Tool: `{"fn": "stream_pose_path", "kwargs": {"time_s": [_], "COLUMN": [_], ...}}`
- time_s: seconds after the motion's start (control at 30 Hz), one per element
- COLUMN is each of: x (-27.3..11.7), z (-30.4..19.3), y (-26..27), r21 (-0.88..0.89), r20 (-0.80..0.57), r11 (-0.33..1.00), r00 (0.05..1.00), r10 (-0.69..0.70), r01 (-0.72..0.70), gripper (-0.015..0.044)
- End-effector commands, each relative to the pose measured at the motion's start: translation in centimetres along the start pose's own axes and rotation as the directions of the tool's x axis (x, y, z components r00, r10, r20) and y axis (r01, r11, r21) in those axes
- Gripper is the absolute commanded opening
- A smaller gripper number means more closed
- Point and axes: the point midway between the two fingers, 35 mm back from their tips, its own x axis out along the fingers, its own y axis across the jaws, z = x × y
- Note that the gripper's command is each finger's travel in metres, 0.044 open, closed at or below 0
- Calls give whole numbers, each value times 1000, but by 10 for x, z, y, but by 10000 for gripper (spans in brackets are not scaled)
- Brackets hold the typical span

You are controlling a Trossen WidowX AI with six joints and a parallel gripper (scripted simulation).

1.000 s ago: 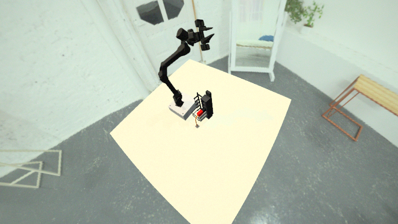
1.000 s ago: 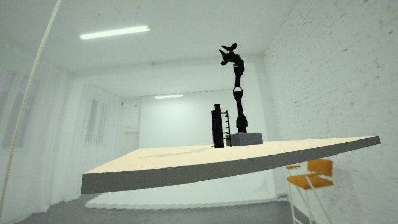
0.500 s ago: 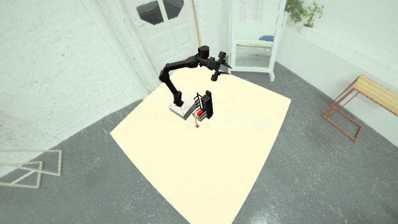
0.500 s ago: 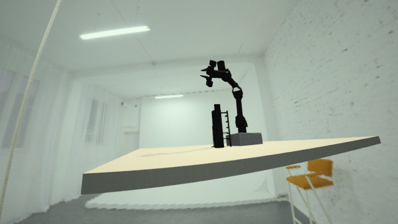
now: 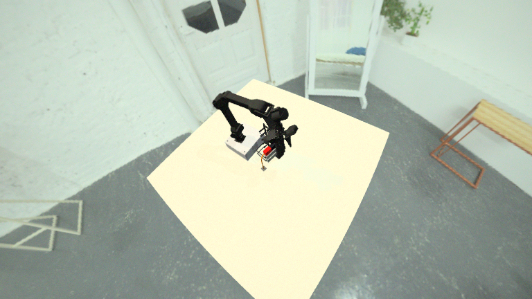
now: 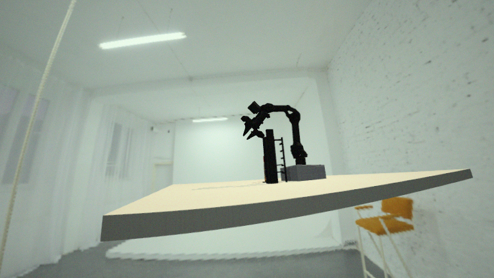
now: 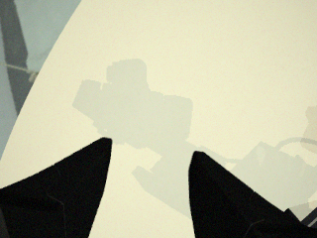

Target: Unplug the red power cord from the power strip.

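Note:
The red plug [image 5: 267, 151] is a small red block low beside a tall black upright body [image 5: 280, 149] [image 6: 270, 156]. A thin orange cord [image 5: 262, 160] runs from it to a small grey piece [image 5: 263, 169] on the table. I cannot tell which part is the power strip, nor whether the plug is seated in it. My gripper [image 6: 246, 137] [image 7: 152, 155] is partly open and empty, fingers pointing down. It is high, near the top of the black body, on the side away from the arm's base. The wrist view shows neither plug nor cord.
A thin black rack [image 6: 282, 158] stands between the black body and the arm's grey base box [image 5: 243, 146] [image 6: 305, 172]. The cream table [image 5: 274, 217] [image 6: 204, 196] carries them all. The arm's shadow falls on the tabletop in the wrist view.

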Motion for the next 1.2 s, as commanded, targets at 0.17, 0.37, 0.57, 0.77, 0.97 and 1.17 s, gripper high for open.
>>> {"fn": "stream_pose_path", "kwargs": {"time_s": [0.17,0.37,0.57,0.77,0.97,1.17], "x": [21,12,12,12,12,11], "z": [8,3,3,-4,-12,-21], "y": [-133,-180,-179,-175,-170,-165], "r21": [277,373,373,373,373,373], "r20": [-220,-341,-341,-342,-343,-344], "r11": [837,676,676,676,676,676], "r00": [879,772,772,772,772,772], "r10": [-423,-537,-537,-536,-536,-535], "r01": [472,635,635,635,635,635], "gripper": [160,160,160,160,160,160]}}
